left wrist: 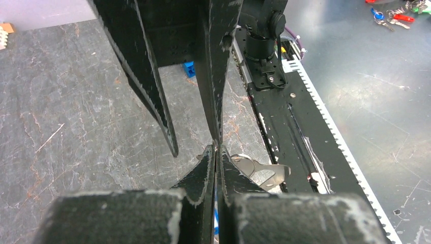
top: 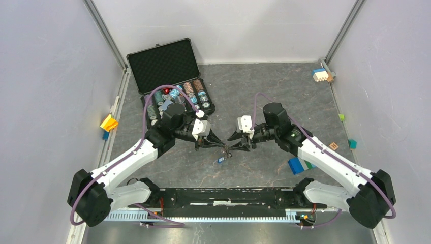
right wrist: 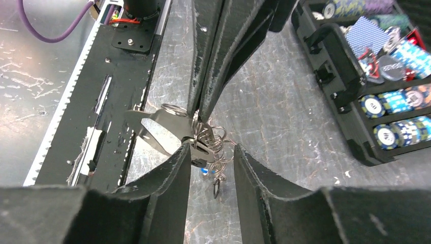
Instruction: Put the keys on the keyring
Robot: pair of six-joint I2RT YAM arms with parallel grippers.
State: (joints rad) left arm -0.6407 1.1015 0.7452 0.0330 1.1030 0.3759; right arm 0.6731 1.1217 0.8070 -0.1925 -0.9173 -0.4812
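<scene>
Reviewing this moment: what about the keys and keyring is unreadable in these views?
- Top view: keys too small to count.
- Left wrist view: the left hand hides most of the keys; only one metal tag shows.
- Right wrist view: rings tangled; which key is threaded is unclear.

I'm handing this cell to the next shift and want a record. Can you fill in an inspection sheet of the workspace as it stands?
Surface: grey marbled table, scuffed.
Job's things: keyring of several rings with a flat metal tag, held between the arms; small keys hang under it, one with a blue tag.
Clutter: open poker chip case at far left; toy blocks along the edges.
Grippers: left gripper jaws shut on the keyring; right gripper jaws open, either side of the rings.
Cables: a purple cable looped along each arm.
Surroundings: plain grey walls; more coloured keys lying off the table, behind the arms.
</scene>
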